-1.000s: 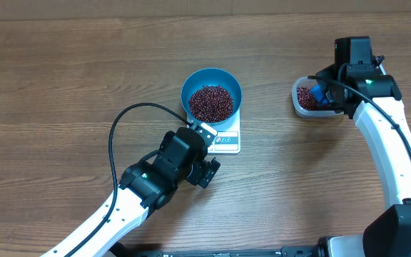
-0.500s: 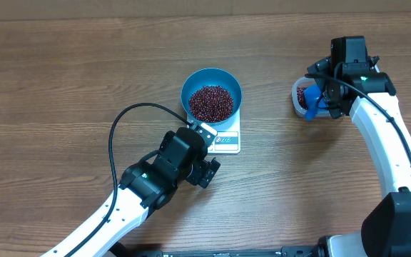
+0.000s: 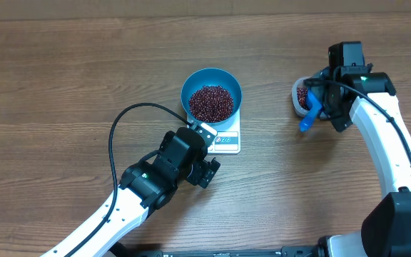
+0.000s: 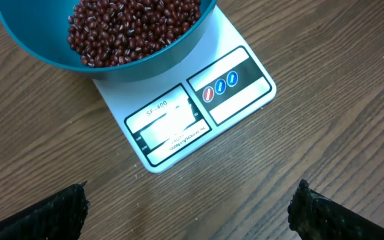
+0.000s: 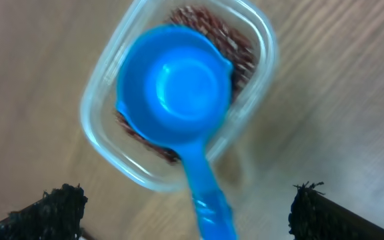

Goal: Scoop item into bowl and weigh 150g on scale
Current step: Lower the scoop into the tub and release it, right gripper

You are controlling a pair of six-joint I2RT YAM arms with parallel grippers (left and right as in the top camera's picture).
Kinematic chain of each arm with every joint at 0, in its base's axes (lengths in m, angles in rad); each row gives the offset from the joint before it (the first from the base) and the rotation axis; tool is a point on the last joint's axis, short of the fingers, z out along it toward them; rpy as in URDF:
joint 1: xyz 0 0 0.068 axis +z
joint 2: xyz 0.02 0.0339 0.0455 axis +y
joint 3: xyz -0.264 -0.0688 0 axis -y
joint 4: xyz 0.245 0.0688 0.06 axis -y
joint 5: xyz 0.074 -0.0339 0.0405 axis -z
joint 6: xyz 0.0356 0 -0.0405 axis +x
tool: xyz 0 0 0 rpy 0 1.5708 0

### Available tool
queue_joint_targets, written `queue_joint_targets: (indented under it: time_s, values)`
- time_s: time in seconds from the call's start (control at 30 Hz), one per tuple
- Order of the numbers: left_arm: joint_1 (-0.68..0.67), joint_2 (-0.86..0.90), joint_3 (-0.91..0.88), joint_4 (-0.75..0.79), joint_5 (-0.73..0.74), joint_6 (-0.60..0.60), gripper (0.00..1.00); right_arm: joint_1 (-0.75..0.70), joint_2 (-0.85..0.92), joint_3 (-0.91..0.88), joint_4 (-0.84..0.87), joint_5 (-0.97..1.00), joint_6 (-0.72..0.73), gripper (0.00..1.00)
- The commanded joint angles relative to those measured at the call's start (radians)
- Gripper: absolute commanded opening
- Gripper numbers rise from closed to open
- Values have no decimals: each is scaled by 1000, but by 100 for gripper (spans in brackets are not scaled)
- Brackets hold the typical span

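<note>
Scoop (image 5: 172, 87) now leans from tub (image 5: 99, 140); one bowl (image 3: 211, 73), one scale (image 4: 232, 100)

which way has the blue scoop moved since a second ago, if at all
Yes. The blue scoop has its handle swung out over the rim of the clear tub, toward the near table edge; its cup rests in the tub.

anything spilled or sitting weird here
Only the blue scoop: it lies cup-up in the clear tub, handle sticking out over the rim. No spill shows; the bowl of beans sits on the scale.
</note>
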Motion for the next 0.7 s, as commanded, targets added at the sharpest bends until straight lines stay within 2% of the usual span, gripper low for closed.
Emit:
queue_joint_targets:
  time_s: [0.0, 0.17, 0.3, 0.43, 0.5, 0.67]
  values:
    - [2, 7, -9, 3, -13, -6, 100, -4, -3, 22, -75, -51, -196, 100]
    - [2, 7, -9, 3, -12, -6, 100, -4, -8, 141, -291, -90, -337, 100]
    - [2, 7, -9, 3, -13, -6, 100, -4, -16, 308, -503, -90, -433, 100]
    - [2, 7, -9, 3, -12, -6, 100, -4, -20, 480, -687, -91, -438, 100]
    - [2, 7, -9, 3, -13, -6, 99, -4, -40, 529, -686, -155, -496, 100]
    - [2, 7, -9, 3, -13, -6, 100, -4, -78, 558, -685, -184, -502, 100]
